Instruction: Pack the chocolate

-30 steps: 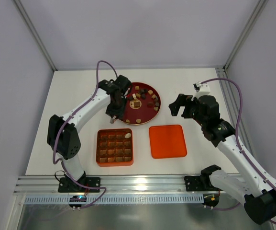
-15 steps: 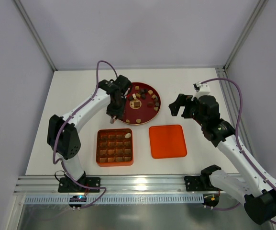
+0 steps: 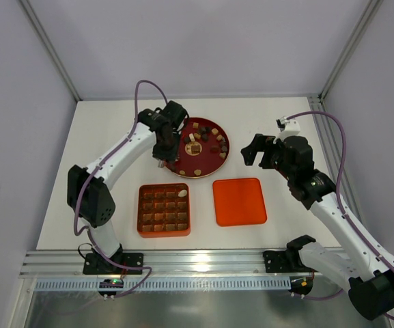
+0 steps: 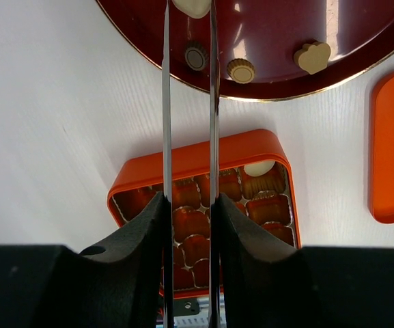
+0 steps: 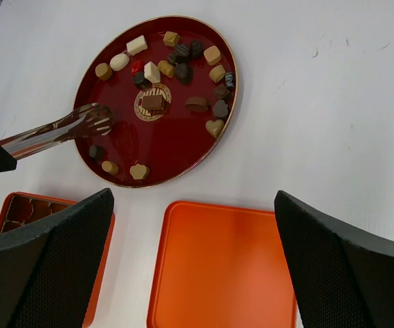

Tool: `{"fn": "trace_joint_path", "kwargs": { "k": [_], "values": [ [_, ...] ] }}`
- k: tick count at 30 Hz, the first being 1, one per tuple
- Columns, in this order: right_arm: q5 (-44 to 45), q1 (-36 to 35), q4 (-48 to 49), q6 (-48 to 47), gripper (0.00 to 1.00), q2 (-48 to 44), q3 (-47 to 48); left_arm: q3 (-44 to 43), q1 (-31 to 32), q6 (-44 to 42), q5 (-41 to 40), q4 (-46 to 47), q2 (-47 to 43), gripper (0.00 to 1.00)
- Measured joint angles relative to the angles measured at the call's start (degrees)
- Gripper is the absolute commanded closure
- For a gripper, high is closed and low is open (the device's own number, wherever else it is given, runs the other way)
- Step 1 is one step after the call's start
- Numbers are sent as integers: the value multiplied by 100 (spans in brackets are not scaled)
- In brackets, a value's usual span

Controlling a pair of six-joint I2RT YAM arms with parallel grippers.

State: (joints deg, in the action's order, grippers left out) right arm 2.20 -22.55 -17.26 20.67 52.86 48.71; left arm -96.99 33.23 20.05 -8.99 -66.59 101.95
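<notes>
The left claw (image 4: 188, 205) is pinched narrow on a pair of metal tongs (image 5: 60, 130), which reach onto the red plate (image 5: 176, 143) from its 9 o'clock edge. A cream piece (image 4: 191, 5) sits between the blade tips. Whether it is gripped or only straddled I cannot tell.

The orange box (image 3: 140, 210) lies at 7 o'clock from the plate. It has 1 pale piece (image 3: 183, 194) in its 1 o'clock corner cell, and the other cells look empty. Most of the chocolate (image 5: 183, 70) lies loose on the plate, thickest from 12 to 3 o'clock. The lid (image 3: 239, 201) lies flat at 5 o'clock from the plate. The right claw (image 5: 193, 205) hangs wide with nothing in it, off the plate's 3 o'clock side.

This looks like the pick-up step, early in the job. The next move calls for opening the left claw while it is still over the plate's 9 o'clock edge.
</notes>
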Motion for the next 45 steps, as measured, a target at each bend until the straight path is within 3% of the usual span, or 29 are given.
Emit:
{"fn": "trace_joint_path", "kwargs": {
  "k": [15, 25, 45],
  "values": [
    [-2, 0, 0, 2, 0, 0, -13, -72, 0, 20, 22, -188, -142, 71],
    [-2, 0, 2, 4, 0, 2, -20, -22, 0, 50, 234, -437, -977, 70],
    [-4, 0, 7, 4, 0, 208, -17, 1281, 4, 96, 914, -914, -2747, 69]
  ]
}}
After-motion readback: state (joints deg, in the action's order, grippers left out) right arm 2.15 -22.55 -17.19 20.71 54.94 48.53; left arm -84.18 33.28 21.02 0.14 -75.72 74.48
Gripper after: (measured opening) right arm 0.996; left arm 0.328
